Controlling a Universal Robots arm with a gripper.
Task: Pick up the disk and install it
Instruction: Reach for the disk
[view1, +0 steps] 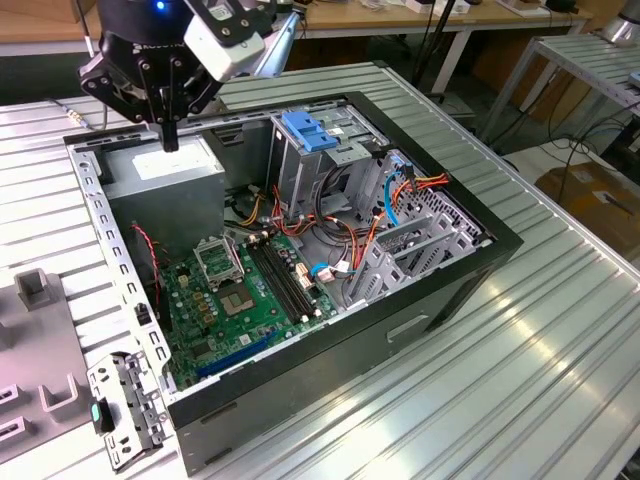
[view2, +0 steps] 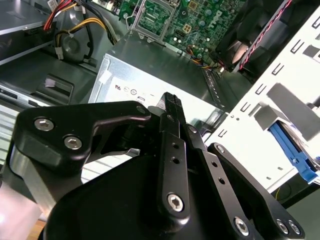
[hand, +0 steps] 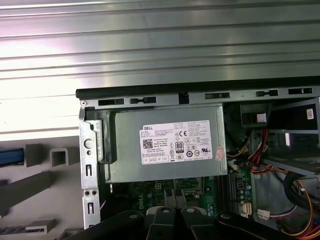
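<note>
Black jaws clenched, empty | above grey box (hand: 125, 165) | disk (hand: 10, 156) well apart, outside case (view1: 430, 300)

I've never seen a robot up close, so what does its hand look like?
The gripper is matte black, with jointed link-bar fingers pinned by silver bolts. A white-and-grey box sits beside it, and a small blue light glows on the wrist.
</note>
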